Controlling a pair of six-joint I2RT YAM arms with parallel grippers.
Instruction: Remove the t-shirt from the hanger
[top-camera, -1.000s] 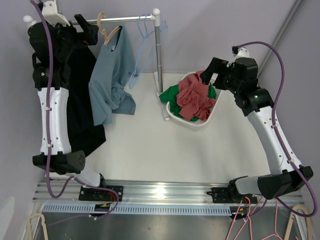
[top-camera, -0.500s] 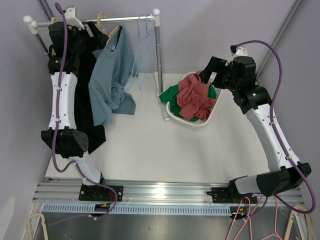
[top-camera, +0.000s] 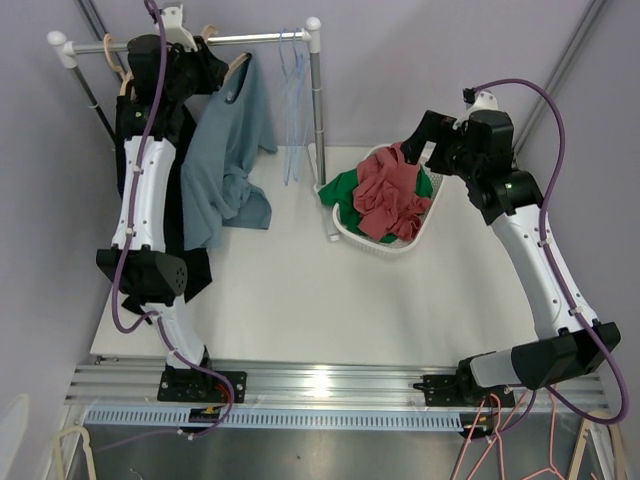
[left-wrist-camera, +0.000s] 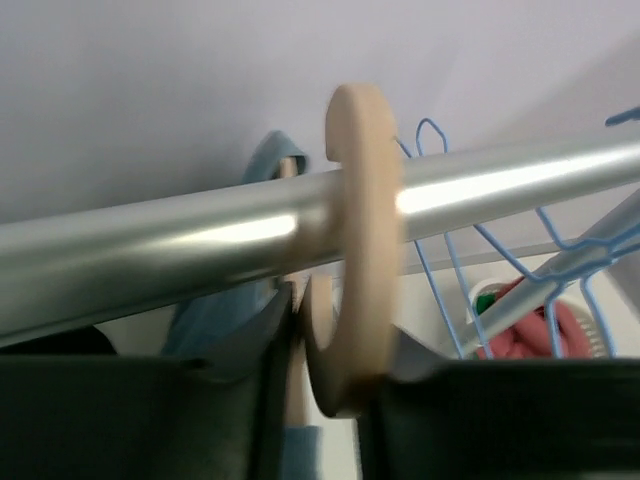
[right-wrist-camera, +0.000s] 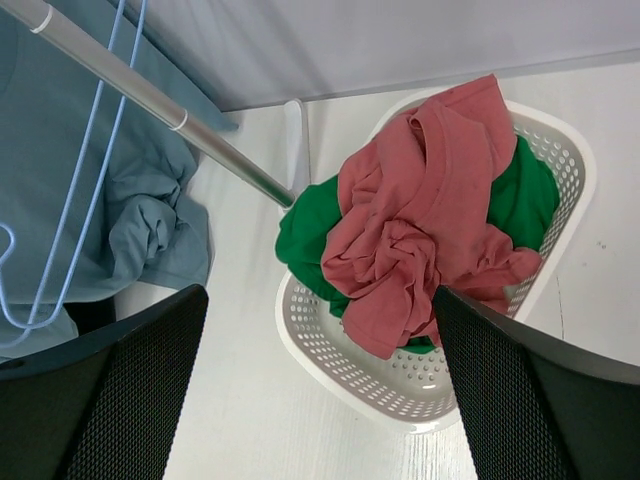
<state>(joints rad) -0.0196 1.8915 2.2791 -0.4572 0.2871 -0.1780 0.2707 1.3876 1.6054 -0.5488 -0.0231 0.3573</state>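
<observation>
T-shirt (top-camera: 225, 150) hangs above white table (top-camera: 300, 290), by lilac wall (top-camera: 400, 60).

I see the t-shirt (top-camera: 228, 150), blue-grey and short-sleeved, on the wooden hanger (left-wrist-camera: 360, 250). It hangs lopsided: the neck sits high on the hanger's shoulder and the body drops down and to the left. The lower end is bunched into folds (right-wrist-camera: 150, 215) low by the tabletop, and I can't tell if it touches. The hanger is pale wood with a thick flat hook looped over the metal rail (top-camera: 255, 38). In the top view only one shoulder tip (top-camera: 238, 63) shows.
</observation>
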